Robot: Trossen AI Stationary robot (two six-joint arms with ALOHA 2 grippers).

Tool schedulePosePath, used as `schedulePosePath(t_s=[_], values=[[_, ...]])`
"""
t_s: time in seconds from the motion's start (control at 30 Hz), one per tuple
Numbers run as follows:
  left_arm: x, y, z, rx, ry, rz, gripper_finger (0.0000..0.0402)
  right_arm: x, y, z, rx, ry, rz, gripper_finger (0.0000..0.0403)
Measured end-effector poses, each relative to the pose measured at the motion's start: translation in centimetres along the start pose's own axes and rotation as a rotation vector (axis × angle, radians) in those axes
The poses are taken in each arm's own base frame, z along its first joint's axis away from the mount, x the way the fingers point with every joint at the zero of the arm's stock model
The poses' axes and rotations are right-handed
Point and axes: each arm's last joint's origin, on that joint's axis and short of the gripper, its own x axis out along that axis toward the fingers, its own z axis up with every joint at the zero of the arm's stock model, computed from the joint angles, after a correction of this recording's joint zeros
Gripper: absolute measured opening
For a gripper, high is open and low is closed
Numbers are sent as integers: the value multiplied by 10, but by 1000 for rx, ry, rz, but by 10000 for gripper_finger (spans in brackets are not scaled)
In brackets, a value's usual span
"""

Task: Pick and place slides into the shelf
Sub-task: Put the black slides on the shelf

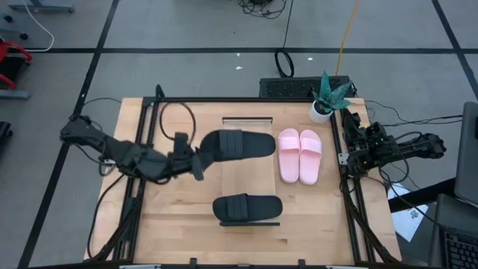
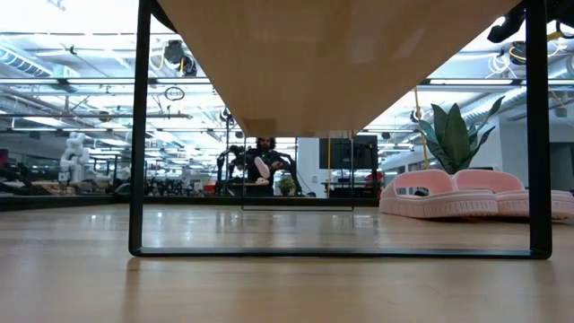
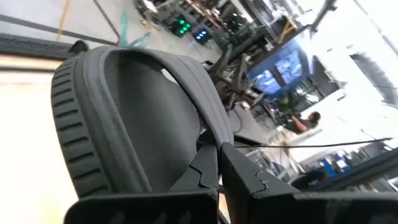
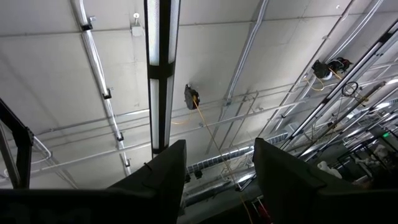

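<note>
A matte black slide (image 1: pixel 237 144) with a ribbed sole edge and one wide strap is pinched at its toe end by the left gripper (image 1: pixel 200 159), above the middle of the wooden table (image 1: pixel 314 217). The second black slide (image 1: pixel 247 207) lies on the shelf (image 1: pixel 249 223), nearer the table's front edge. The pale pink pair (image 1: pixel 299 155) lies side by side, touching, to the right. A small potted plant (image 1: pixel 326 97) stands behind it. The right gripper (image 4: pixel 214 163) waits at the right edge, its fingers spread and pointing at the ceiling.
</note>
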Motion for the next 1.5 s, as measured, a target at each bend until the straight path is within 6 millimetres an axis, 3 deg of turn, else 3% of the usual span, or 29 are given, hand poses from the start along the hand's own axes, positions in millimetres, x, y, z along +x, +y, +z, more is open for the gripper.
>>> schedulePosePath(t_s=[0.17, 0.33, 0.77, 1.5], values=[[9, 1, -27, -17, 15, 44, 0, 0, 0, 0, 1, 0, 0, 178], [13, 3, -40, -19, 40, 56, 0, 0, 0, 0, 3, -1, 0, 178], [21, 4, -60, -45, 98, 52, 0, 0, 0, 0, 3, -1, 0, 178], [45, 13, -74, -31, 176, 54, 0, 0, 0, 0, 1, 3, 0, 178]])
